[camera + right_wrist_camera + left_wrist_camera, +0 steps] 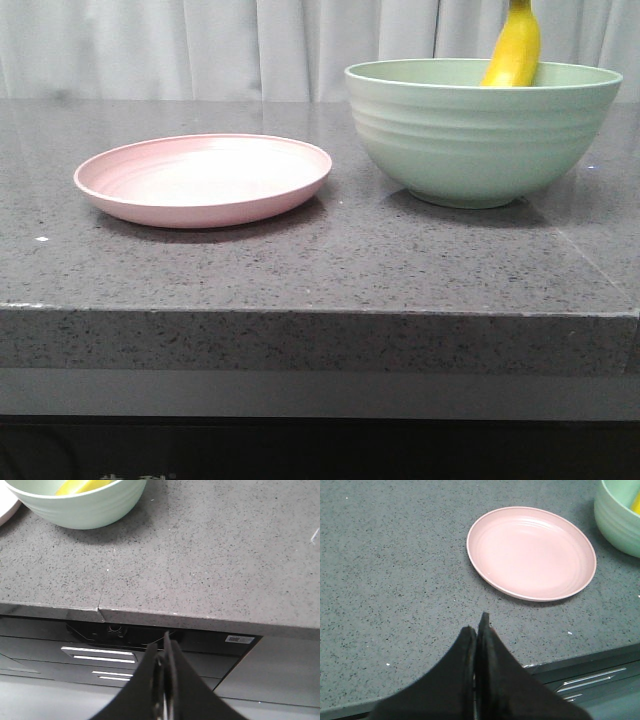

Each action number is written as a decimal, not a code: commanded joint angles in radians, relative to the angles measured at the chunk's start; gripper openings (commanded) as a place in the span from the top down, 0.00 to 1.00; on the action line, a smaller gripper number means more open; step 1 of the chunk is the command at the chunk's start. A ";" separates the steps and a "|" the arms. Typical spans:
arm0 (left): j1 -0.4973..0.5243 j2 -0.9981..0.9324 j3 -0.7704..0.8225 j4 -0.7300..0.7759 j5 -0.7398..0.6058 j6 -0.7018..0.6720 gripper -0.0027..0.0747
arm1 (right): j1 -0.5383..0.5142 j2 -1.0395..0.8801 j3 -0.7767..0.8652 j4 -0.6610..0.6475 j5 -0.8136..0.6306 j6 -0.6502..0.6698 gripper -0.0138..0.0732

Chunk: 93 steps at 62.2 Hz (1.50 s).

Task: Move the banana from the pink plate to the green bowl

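Note:
The banana (515,48) leans inside the green bowl (480,135) at the right of the counter, its upper end sticking up above the rim. A yellow bit of it shows in the left wrist view (636,503) and in the right wrist view (82,486). The pink plate (203,178) lies bare to the left of the bowl. My left gripper (477,627) is shut and empty, over the counter's front edge, short of the plate (532,552). My right gripper (164,642) is shut and empty, in front of the counter edge, away from the bowl (80,505).
The grey speckled counter (330,260) has a straight front edge with dark drawers (97,655) below. A white curtain (200,45) hangs behind. A seam (100,597) runs across the counter near the bowl.

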 commanded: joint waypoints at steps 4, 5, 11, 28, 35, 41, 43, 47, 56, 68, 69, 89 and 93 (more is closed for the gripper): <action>-0.006 -0.013 -0.016 0.002 -0.091 -0.009 0.99 | -0.004 0.014 -0.020 0.005 -0.059 -0.001 0.92; -0.004 -0.018 -0.010 0.003 -0.103 -0.009 0.99 | -0.004 0.014 -0.020 0.005 -0.058 -0.001 0.92; 0.058 -0.074 0.035 0.026 -0.170 -0.009 0.99 | -0.004 0.014 -0.020 0.005 -0.057 -0.001 0.92; 0.299 -0.294 0.346 -0.123 -0.533 -0.016 0.99 | -0.004 0.014 -0.020 0.005 -0.055 -0.001 0.92; 0.364 -0.396 0.486 -0.179 -0.635 -0.016 0.99 | -0.004 0.014 -0.020 0.005 -0.055 -0.001 0.92; 0.399 -0.460 0.587 -0.201 -0.692 -0.016 0.99 | -0.004 0.014 -0.020 0.005 -0.055 -0.001 0.92; 0.407 -0.479 0.620 -0.203 -0.717 -0.016 0.99 | -0.004 0.014 -0.020 0.005 -0.055 -0.001 0.92; 0.413 -0.509 0.673 -0.203 -0.764 -0.016 0.99 | -0.004 0.014 -0.020 0.005 -0.055 -0.001 0.92; 0.413 -0.578 0.768 -0.203 -0.869 -0.016 0.99 | -0.004 0.014 -0.020 0.005 -0.055 -0.001 0.92; 0.413 -0.599 0.790 -0.179 -0.880 -0.016 0.99 | -0.004 0.015 -0.020 0.005 -0.051 -0.001 0.92; 0.413 -0.599 0.790 -0.179 -0.880 -0.016 0.99 | -0.004 0.014 -0.020 0.005 -0.049 -0.001 0.92; 0.413 -0.596 0.790 -0.152 -0.880 -0.016 0.99 | -0.004 0.014 -0.020 0.005 -0.047 -0.001 0.92; 0.413 -0.596 0.790 -0.127 -0.883 -0.014 0.99 | -0.004 0.014 -0.020 0.005 -0.047 -0.001 0.92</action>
